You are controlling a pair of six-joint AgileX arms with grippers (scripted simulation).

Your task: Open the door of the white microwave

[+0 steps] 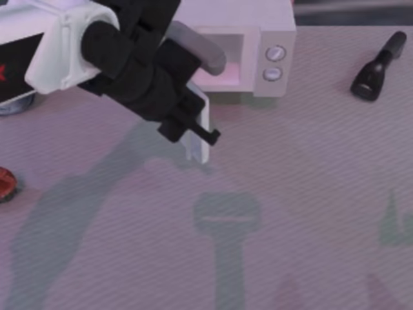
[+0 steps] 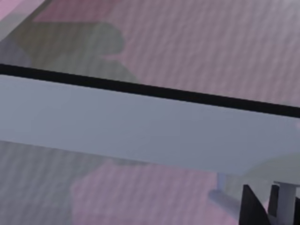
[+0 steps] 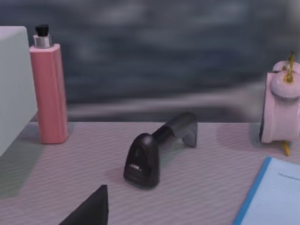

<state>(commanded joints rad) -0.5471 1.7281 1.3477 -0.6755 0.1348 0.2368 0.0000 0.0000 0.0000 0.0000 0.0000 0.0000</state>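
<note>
The white microwave (image 1: 255,29) stands at the table's back edge, its two silver knobs (image 1: 273,62) facing front and its pinkish cavity (image 1: 222,68) exposed. The door (image 1: 204,150) is swung out toward the front and shows edge-on; in the left wrist view it is a wide pale band (image 2: 140,126) with a black edge. My left gripper (image 1: 200,131) is at the door's free edge, shut on the handle (image 2: 287,201), with dark fingers (image 2: 251,208) on either side. Only one dark fingertip (image 3: 93,208) of my right gripper shows, parked away from the microwave.
A black barcode scanner (image 1: 377,68) (image 3: 154,154) lies at the back right. The right wrist view also shows a pink bottle (image 3: 49,89), a pink alarm clock (image 3: 280,110) and a blue-edged book (image 3: 274,197). A red object (image 1: 5,184) sits at the left edge.
</note>
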